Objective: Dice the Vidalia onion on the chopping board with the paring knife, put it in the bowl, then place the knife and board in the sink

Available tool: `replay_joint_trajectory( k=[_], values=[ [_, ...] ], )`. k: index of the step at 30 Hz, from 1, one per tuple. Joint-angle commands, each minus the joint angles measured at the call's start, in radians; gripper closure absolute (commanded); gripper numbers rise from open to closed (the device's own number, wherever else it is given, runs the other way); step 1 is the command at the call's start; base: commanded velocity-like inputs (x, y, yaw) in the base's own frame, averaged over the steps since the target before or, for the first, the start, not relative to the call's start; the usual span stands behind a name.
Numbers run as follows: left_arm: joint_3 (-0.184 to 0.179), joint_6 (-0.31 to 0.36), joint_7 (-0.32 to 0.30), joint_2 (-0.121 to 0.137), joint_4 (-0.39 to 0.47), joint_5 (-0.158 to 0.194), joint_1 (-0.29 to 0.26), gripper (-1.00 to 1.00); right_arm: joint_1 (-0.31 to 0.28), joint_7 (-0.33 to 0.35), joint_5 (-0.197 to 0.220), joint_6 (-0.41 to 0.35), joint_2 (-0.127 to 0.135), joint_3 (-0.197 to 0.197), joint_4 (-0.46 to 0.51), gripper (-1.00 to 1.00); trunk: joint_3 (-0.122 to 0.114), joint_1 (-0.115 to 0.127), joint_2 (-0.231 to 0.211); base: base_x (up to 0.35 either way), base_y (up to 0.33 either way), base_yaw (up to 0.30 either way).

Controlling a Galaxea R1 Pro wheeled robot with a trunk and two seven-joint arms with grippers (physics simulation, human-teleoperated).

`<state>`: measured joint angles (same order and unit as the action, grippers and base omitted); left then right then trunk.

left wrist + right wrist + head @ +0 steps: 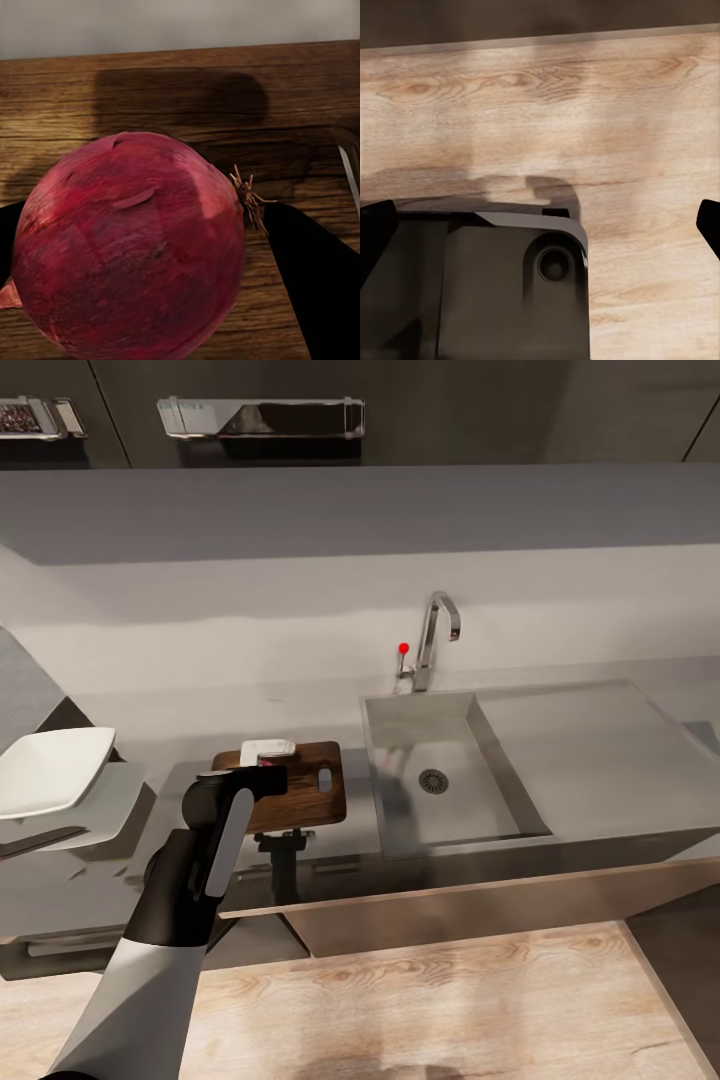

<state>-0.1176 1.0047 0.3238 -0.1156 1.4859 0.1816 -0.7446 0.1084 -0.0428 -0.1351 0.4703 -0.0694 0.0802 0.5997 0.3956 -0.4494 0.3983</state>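
Left gripper [142, 292] clamped on the Vidalia onion [131, 247], dark fingers [315, 285] flanking both sides; onion held over the chopping board [180, 97], contact with wood unclear. Sink [455, 775] well off to the gripper's right, bowl [50, 770] off to its left. Right gripper [544, 232] spread wide above wood floor [585, 97].

We see the Vidalia onion [131, 251], dark red with a dry root tuft, held between our left gripper's [142, 285] dark fingers [315, 285] over the chopping board [180, 97]. Its shadow falls on the wood grain beyond, and pale countertop [180, 26] lies past the board's edge.
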Motion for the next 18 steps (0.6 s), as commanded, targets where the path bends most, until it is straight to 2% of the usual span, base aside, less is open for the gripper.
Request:
replay_joint_trajectory(
  k=[1, 13, 14, 18],
  values=[
    [-0.001, 0.003, 0.011, 0.0, 0.001, 0.01, -0.001, 1.0, 0.0, -0.004, -0.011, 0.001, -0.001, 0.004, 0.002, -1.0, 0.002, -0.001, 0.002, 0.0, 0.0, 0.0],
    [-0.002, 0.003, 0.011, 0.0, 0.001, 0.01, -0.001, 1.0, 0.0, -0.003, -0.011, 0.001, -0.001, 0.004, 0.002, -1.0, 0.002, -0.001, 0.002, 0.0, 0.0, 0.0],
    [-0.002, 0.003, 0.011, 0.0, 0.001, 0.009, -0.001, -1.0, 0.0, -0.003, -0.011, 0.001, -0.001, 0.004, 0.002, -1.0, 0.002, -0.001, 0.002, 0.0, 0.0, 0.0],
    [-0.002, 0.003, 0.011, 0.0, 0.003, 0.009, -0.001, -1.0, 0.0, -0.004, -0.011, 0.001, -0.001, 0.004, 0.002, -1.0, 0.002, -0.001, 0.002, 0.0, 0.0, 0.0]
  ],
)
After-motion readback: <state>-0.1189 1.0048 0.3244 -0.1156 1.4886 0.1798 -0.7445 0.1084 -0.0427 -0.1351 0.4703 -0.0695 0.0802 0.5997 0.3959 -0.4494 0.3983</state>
